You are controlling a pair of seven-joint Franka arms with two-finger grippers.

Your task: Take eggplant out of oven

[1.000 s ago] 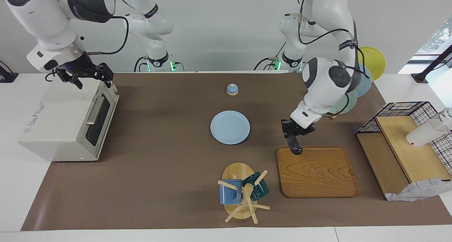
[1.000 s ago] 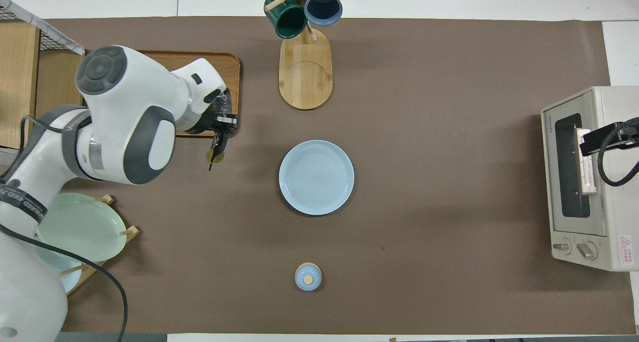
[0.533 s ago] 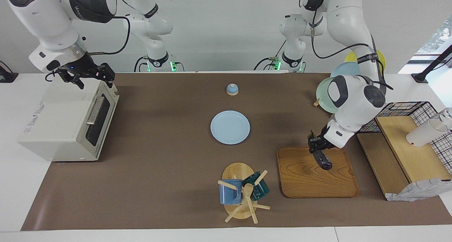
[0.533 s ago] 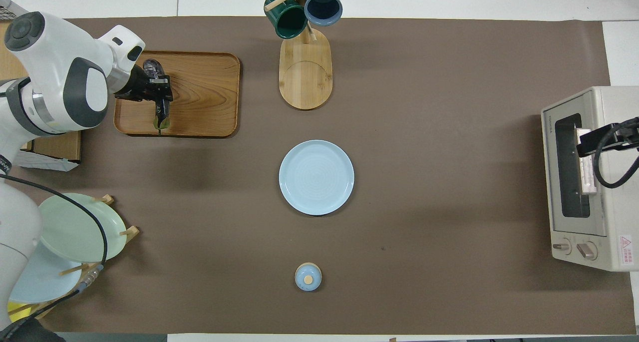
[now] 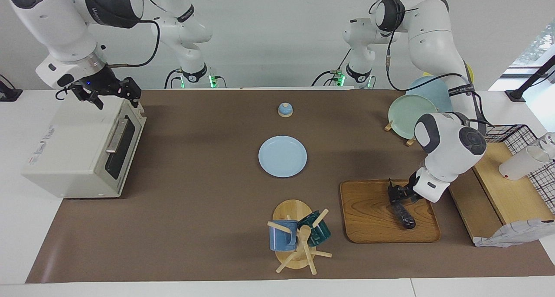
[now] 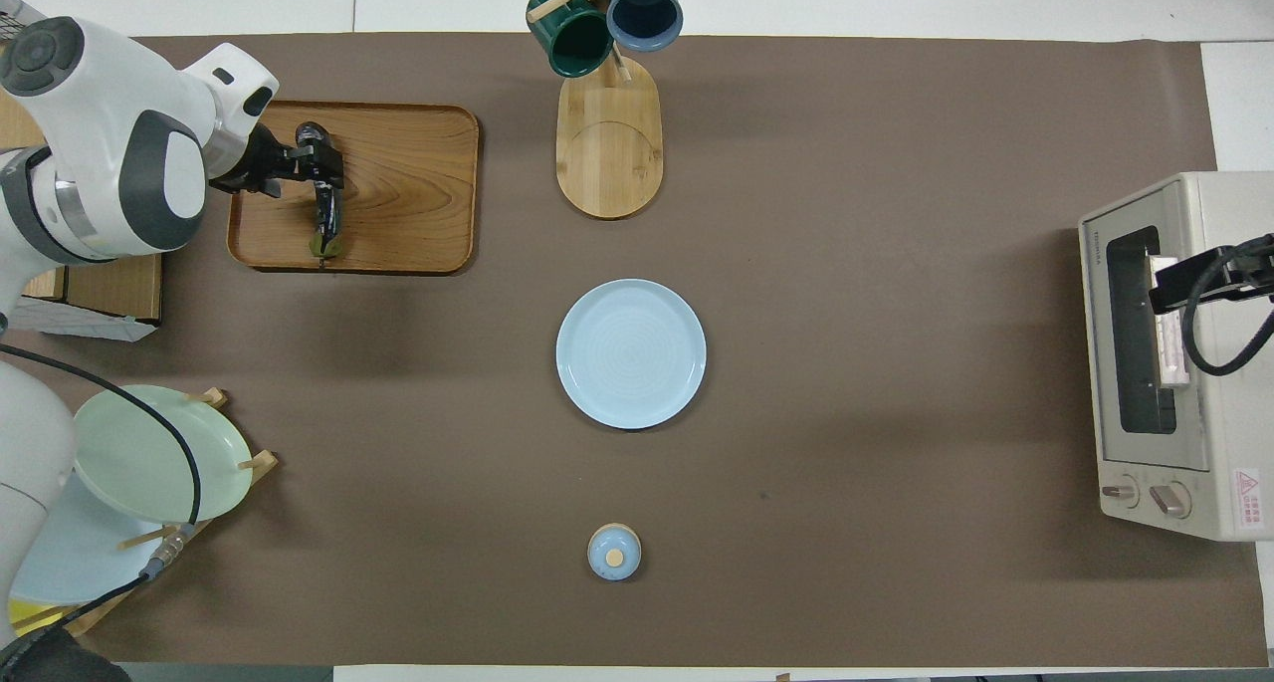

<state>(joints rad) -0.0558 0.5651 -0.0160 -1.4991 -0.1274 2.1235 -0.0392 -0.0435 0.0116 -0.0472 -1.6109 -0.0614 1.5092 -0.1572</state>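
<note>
Lowered over the last second, from above the tray's corner down onto its middle: slim, glossy, dark purple eggplant (image 5: 405,217). Now lying on the rectangular wooden tray (image 5: 368,219) toward the left arm's end of the counter, well apart from the boxy off-white toaster oven (image 5: 73,154) at the right arm's end. Judging from that, already out of the oven, with only the release and the retreat left to do.

Left end effector (image 5: 399,195) low over the tray, at or right above the eggplant. Cannot tell whether spread or pinching. Right end effector (image 5: 106,93) waiting above the oven's top edge by the door. Fully open.

To finish the step well:
- Confirm a full release before lifting, so as not to drag the eggplant along.
- Rise straight up first, then pull back toward the left arm's base.
- Avoid any sideways sweep along the tray, since a glossy, curved, round body probably rolls or skids on smooth wood.
- Keep clear of the black wire basket (image 5: 503,134) and the pale green plate (image 5: 405,110) on its rack during the retreat.

Long axis: flat on the tray, running roughly from nearer the robots to farther from them, slightly slanted. In the overhead view, greenish stem tip (image 6: 321,252) pointing toward the robots, near the tray's nearer rim. Rounded end pointing away from the robots.
</note>
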